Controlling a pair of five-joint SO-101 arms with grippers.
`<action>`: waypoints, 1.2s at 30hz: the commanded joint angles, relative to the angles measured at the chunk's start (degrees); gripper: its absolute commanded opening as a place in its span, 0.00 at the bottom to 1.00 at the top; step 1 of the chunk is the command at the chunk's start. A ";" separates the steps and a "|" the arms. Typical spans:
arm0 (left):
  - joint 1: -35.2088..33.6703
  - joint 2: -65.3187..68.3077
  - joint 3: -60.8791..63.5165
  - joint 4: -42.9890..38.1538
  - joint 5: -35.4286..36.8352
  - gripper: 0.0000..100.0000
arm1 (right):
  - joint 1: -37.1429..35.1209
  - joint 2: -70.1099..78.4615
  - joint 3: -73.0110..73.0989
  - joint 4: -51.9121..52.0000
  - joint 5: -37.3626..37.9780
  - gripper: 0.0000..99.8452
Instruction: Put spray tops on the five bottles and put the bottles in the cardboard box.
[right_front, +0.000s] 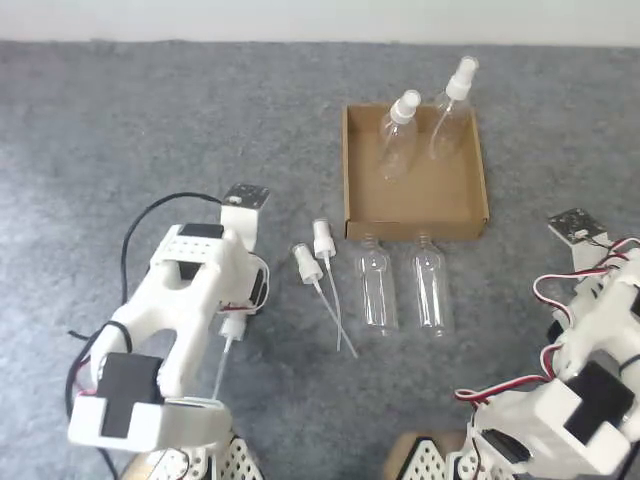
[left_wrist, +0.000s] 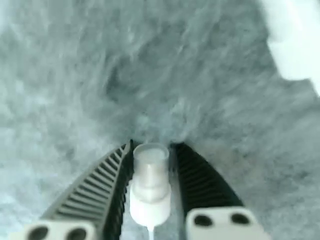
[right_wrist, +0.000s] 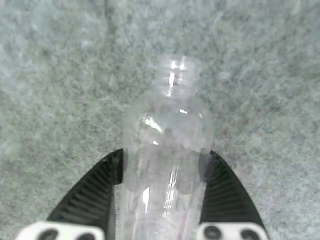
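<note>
Left end effector (left_wrist: 152, 147) clamps a spray top (right_front: 232, 326), lower left of the high view; right end effector (right_wrist: 165, 155) grips an uncapped bottle (right_wrist: 167, 115). Feed the dip tube (right_front: 222, 365), seemingly straight, squarely into the neck (right_wrist: 177, 70).

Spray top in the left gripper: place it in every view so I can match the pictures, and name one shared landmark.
High view: the spray top sits in the left gripper, left of the two loose spray tops, its tube running back under the arm.
Left wrist view: clamped between that gripper's ribbed fingers.
Right wrist view: the right gripper holds an uncapped bottle instead.
Shared landmark: the grey carpet.
</note>
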 joint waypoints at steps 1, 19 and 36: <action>-0.35 0.26 -3.47 0.00 -3.34 0.04 | 1.10 -3.65 -0.18 -0.48 1.14 0.07; -0.18 0.97 -22.29 -5.98 -8.70 0.01 | 0.84 -3.65 -0.18 -0.84 1.14 0.07; -0.44 1.05 -17.36 -9.85 -8.70 0.13 | 1.01 -3.65 -0.18 -0.75 1.14 0.07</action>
